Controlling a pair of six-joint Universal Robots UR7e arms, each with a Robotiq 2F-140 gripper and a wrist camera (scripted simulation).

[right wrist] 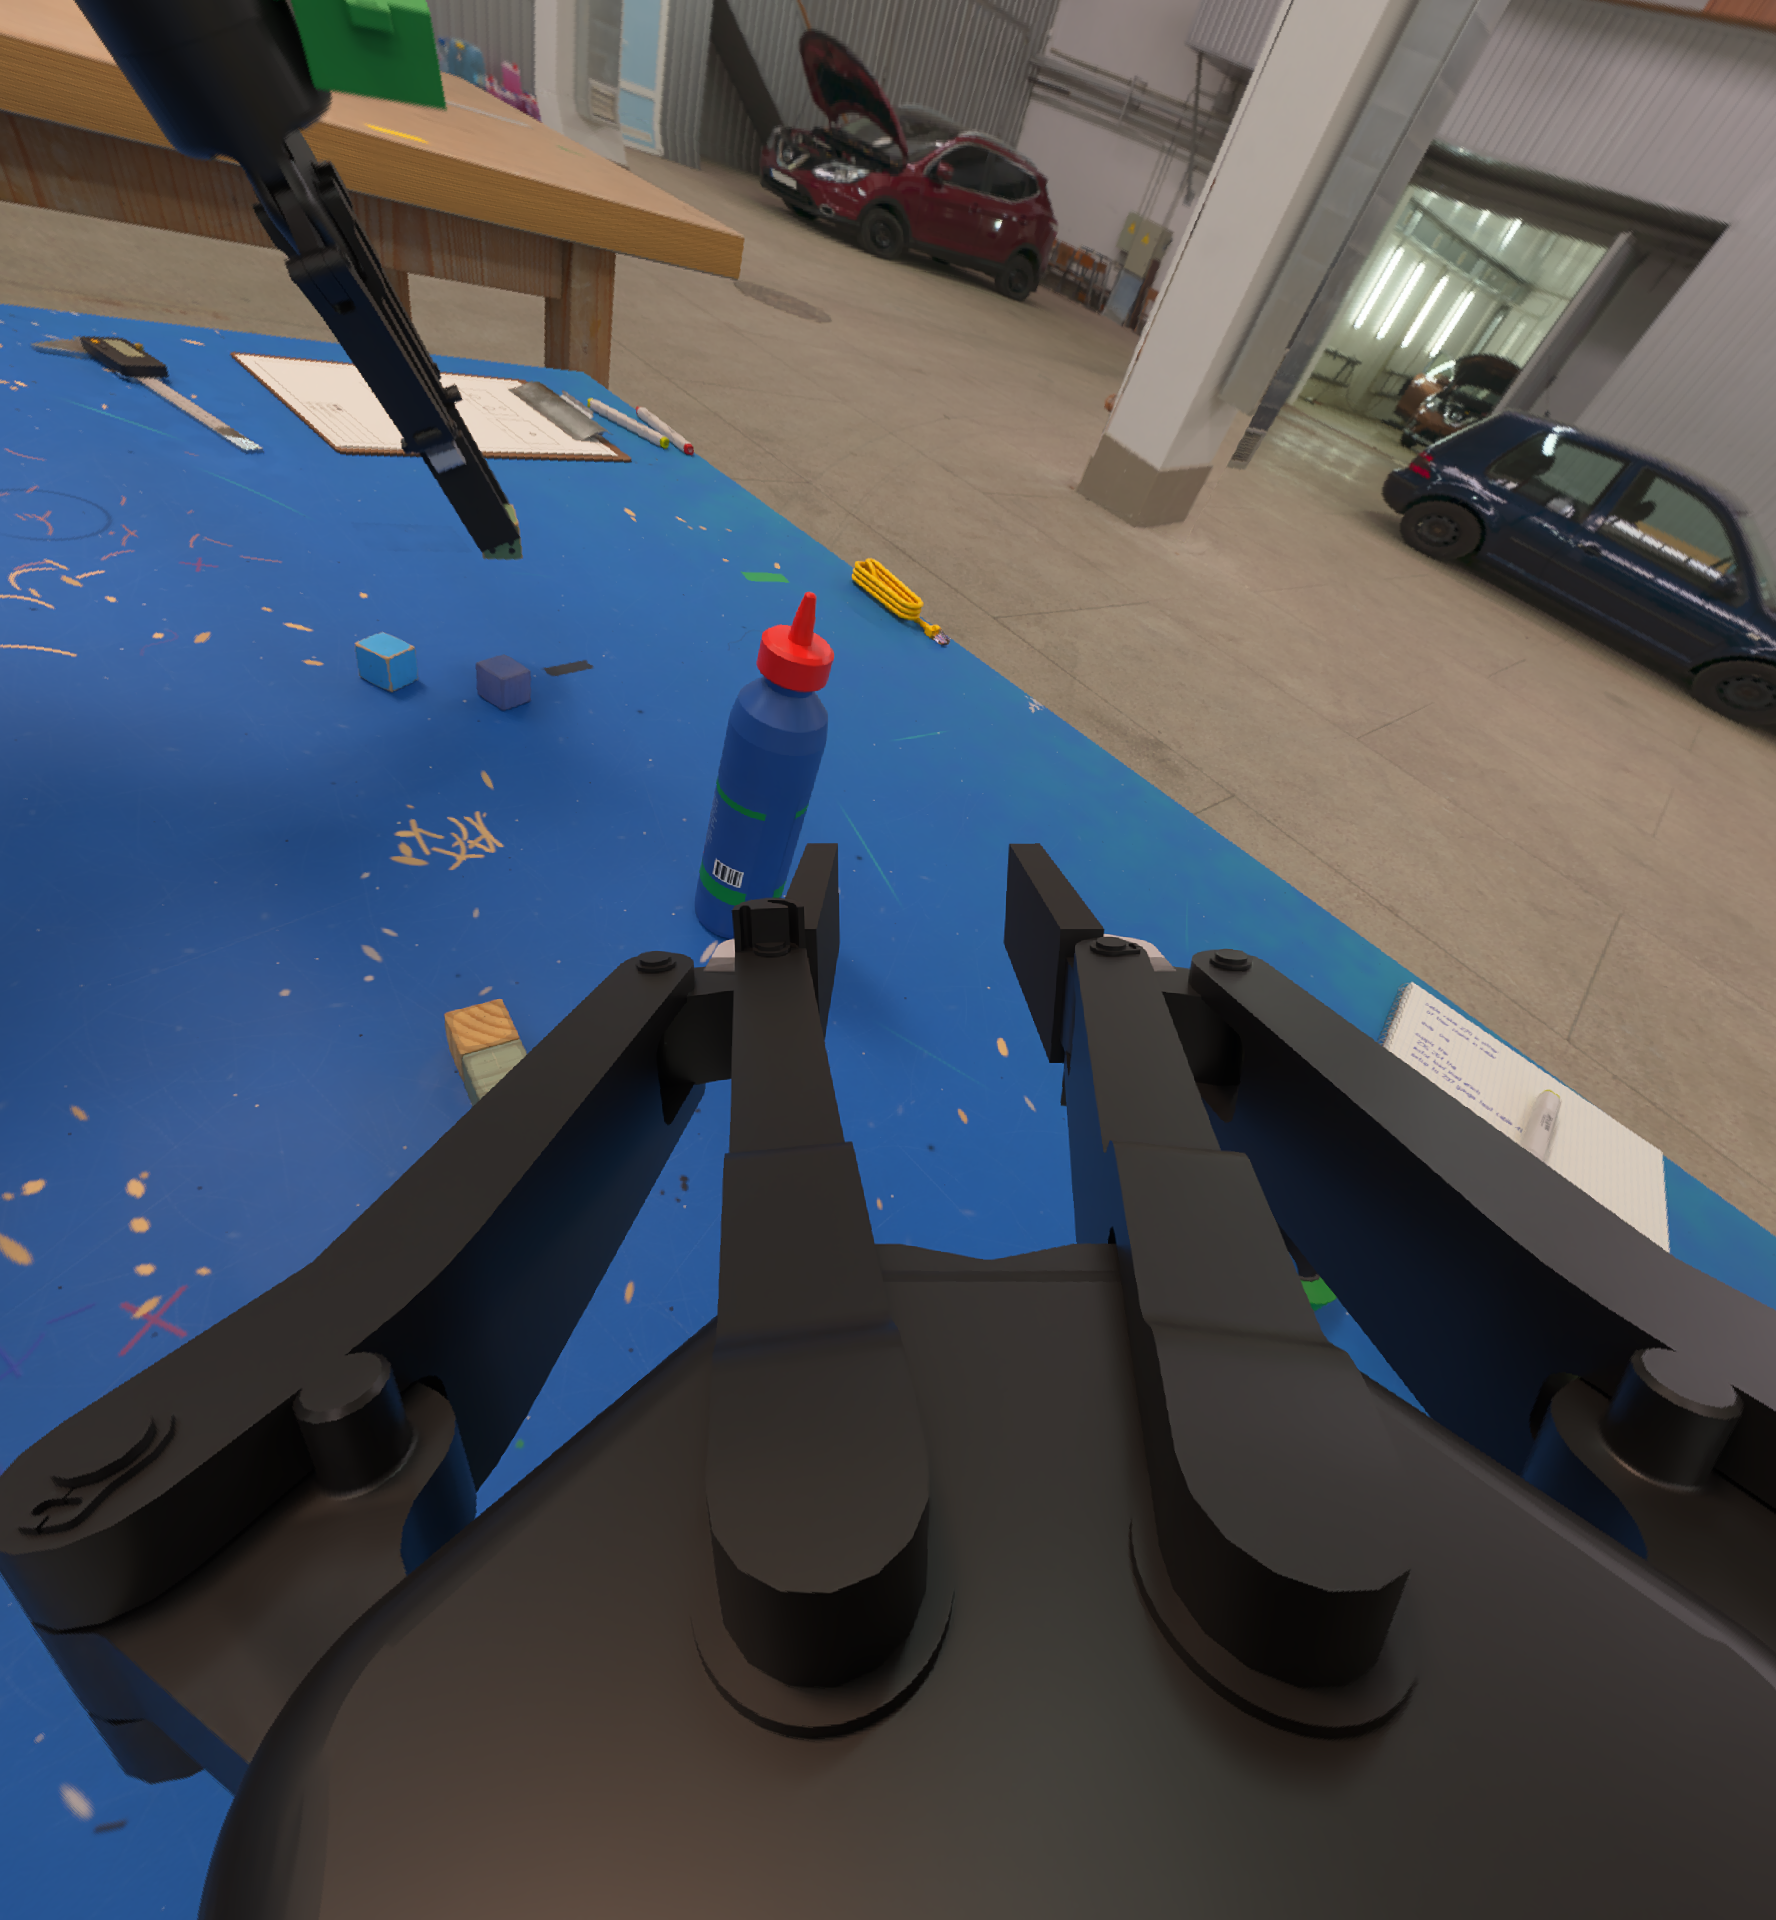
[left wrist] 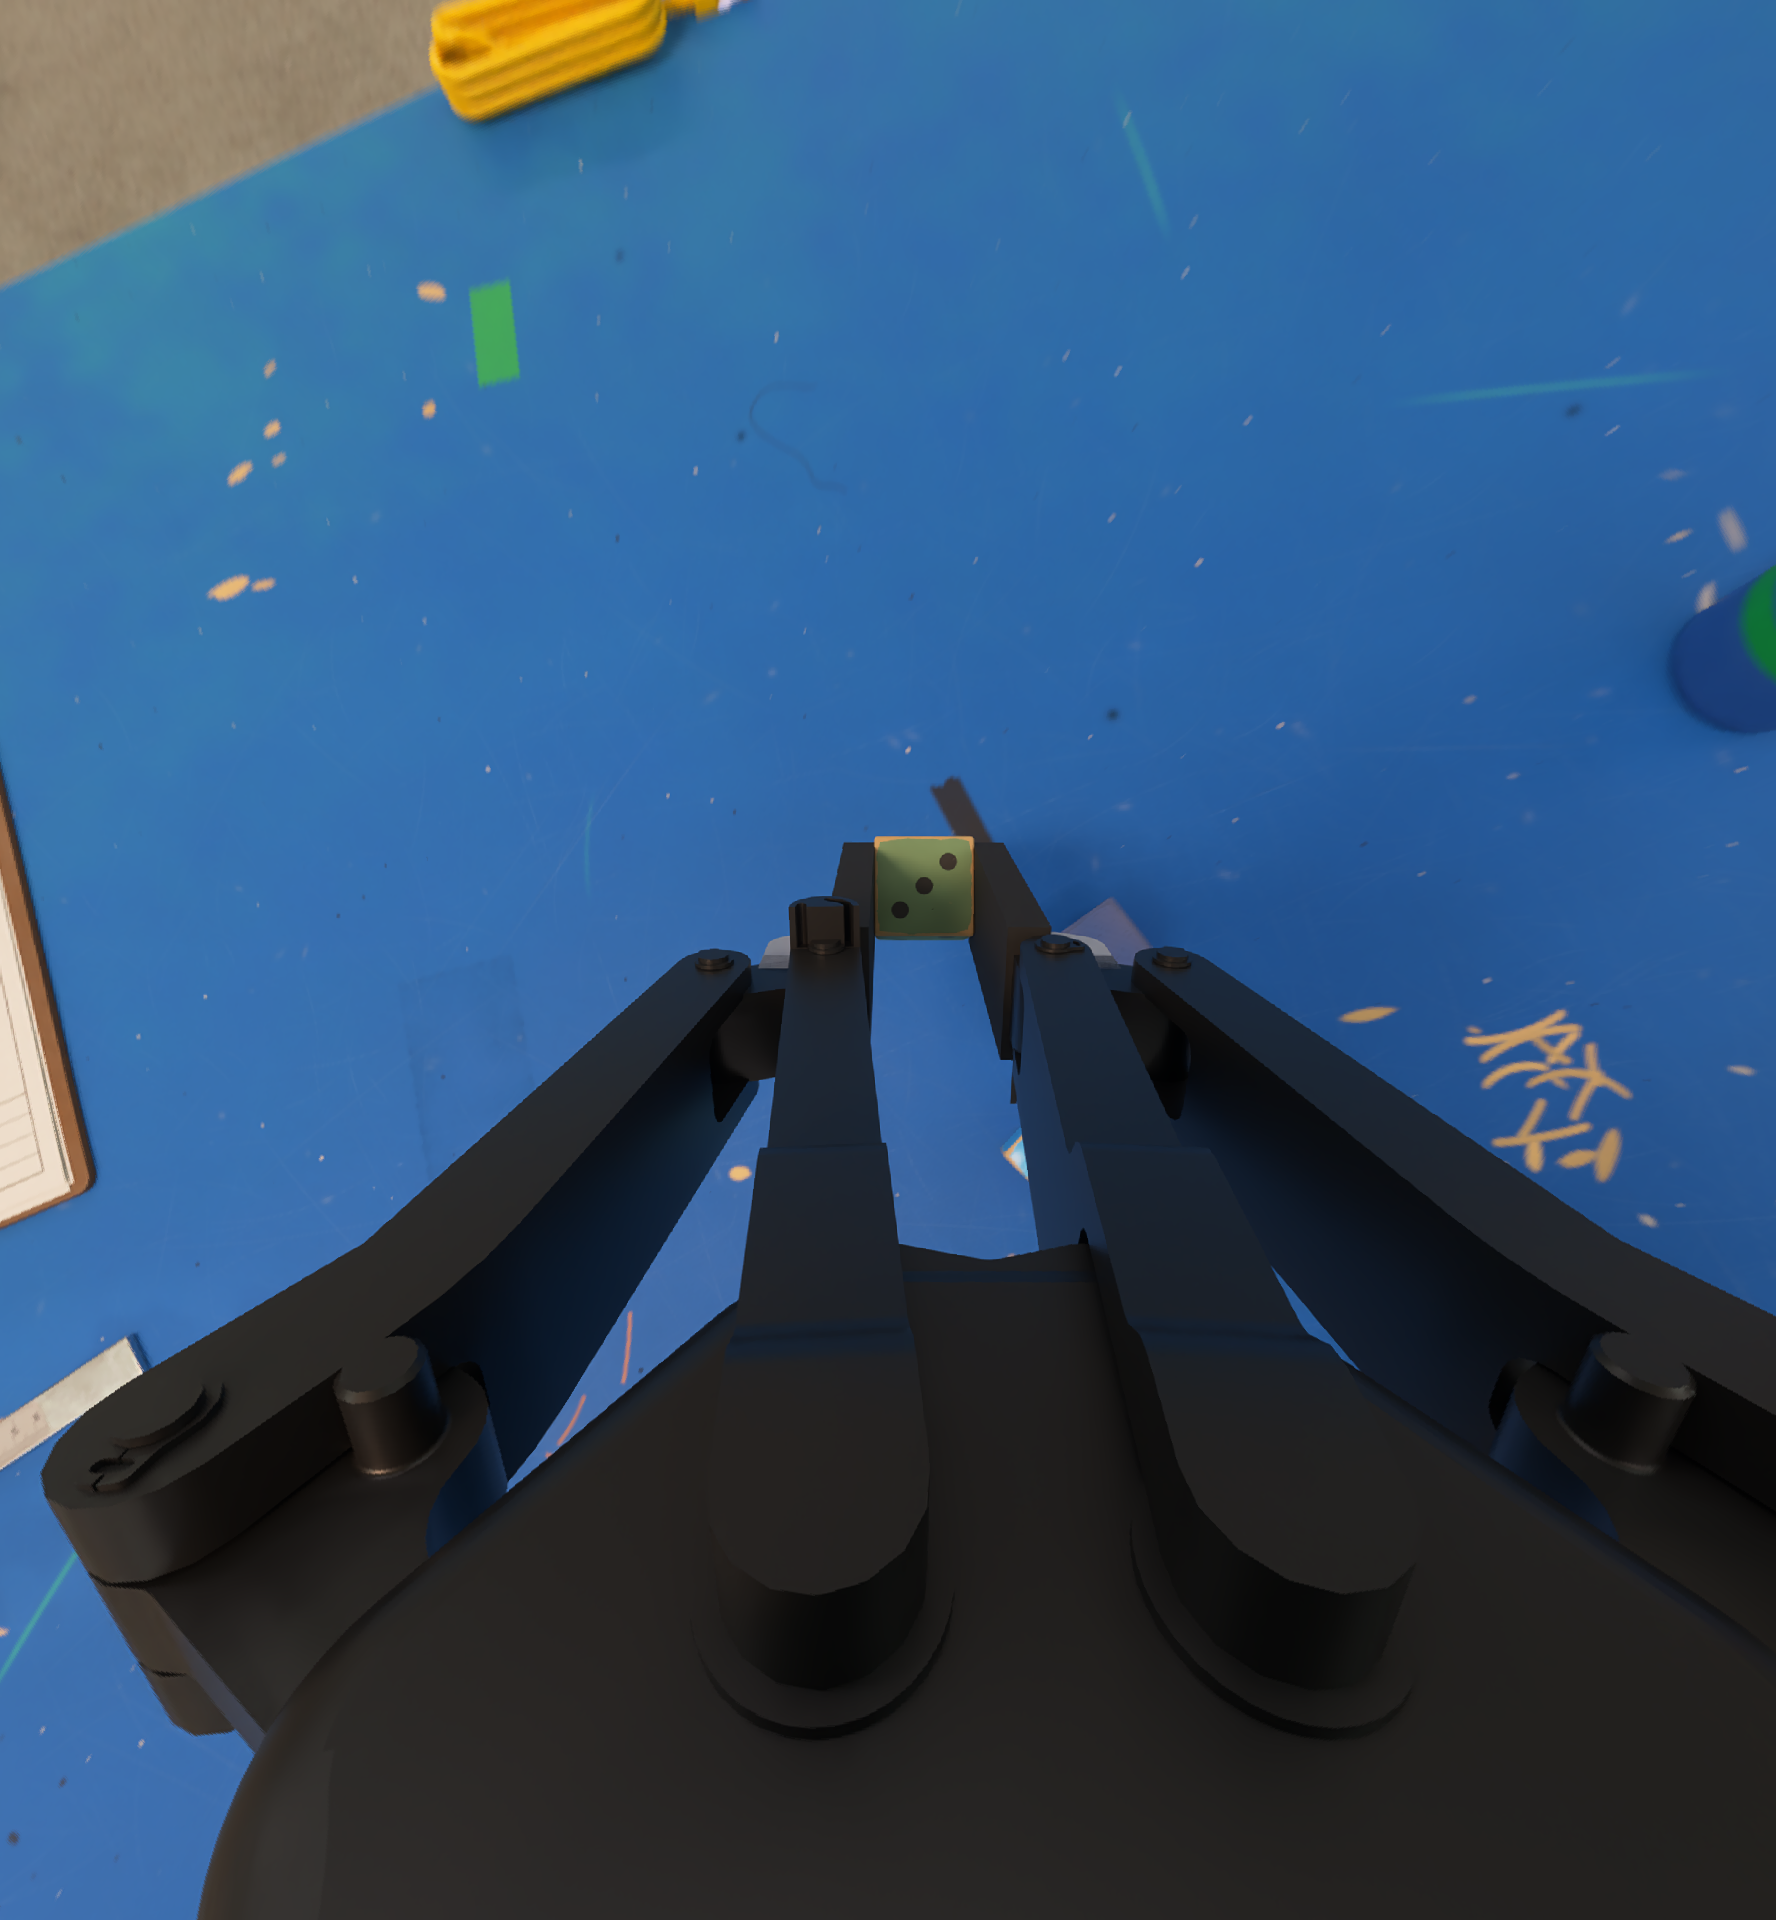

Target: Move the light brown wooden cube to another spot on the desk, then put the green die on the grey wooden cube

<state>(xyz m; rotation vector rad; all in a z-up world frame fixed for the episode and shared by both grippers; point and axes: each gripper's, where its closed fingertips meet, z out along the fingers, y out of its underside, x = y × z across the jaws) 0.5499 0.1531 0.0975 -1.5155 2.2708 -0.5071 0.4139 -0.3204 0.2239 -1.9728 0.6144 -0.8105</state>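
Note:
My left gripper is shut on the green die, whose three-dot face looks at the camera, and holds it above the blue desk. In the right wrist view it hangs in the air above and behind the purple cube. A sliver of that cube shows past the right finger. The light brown wooden cube rests on the desk just left of my right gripper, which is open and empty, low over the desk.
A blue cube sits left of the purple one. A blue bottle with a red cap stands before my right gripper. A clipboard, caliper, yellow cable coil and notepad lie near the edges.

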